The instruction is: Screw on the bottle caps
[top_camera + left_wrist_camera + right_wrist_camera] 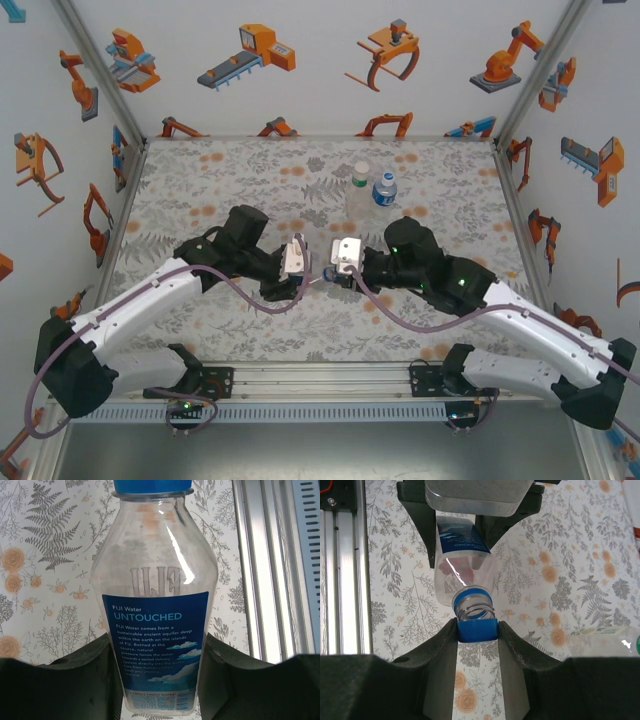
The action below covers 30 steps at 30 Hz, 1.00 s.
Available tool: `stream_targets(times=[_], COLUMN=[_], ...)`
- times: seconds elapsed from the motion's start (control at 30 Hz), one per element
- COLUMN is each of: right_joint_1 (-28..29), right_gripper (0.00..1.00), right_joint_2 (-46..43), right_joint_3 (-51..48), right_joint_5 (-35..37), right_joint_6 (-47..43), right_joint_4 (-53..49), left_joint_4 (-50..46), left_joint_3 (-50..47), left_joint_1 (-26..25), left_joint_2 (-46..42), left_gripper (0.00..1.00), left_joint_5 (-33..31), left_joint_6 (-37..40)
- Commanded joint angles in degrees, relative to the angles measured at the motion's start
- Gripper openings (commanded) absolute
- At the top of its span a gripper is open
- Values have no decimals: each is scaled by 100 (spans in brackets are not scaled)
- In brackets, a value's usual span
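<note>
Left claw [159, 652] is hovering over the table [200, 190] clamping the bottle [155, 575] sideways by its base end, while the right claw [477, 626] is pinching the blue cap [477, 632] tight right at the bottle's threaded neck.

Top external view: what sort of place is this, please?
Most likely a robot test booth, not a home: white walls with orange robot stickers, aluminium frame posts, and a left arm and right arm bolted to a rail at a floral-covered table.
</note>
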Motion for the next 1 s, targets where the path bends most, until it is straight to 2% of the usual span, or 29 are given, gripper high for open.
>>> stream_targets(times=[0.0,0.27,0.47,0.6,0.7,0.97], right_joint_1=[3,-2,-14,-134,-308,-449], right_gripper=[0,0,0,0,0,0], right_joint_2=[191,227,-196,-390,-272,944], right_joint_3=[235,347,23,-320,-585,-1205], right_joint_5=[-141,37,951,1409,1578,1882], right_joint_6=[37,19,529,1341,2332,5190], right_joint_4=[-54,-98,-183,-124,-115,26], left_joint_4=[-8,-73,166,469,682,1189], left_joint_3=[168,229,170,141,133,-60], left_joint_1=[-107,-149,-65,156,328,588], left_joint_2=[-51,-16,-145,-178,-215,-460], left_gripper=[0,0,0,0,0,0], left_joint_5=[356,160,-613,-879,-1118,-1832], left_joint_6=[209,191,-51,-386,-631,-987])
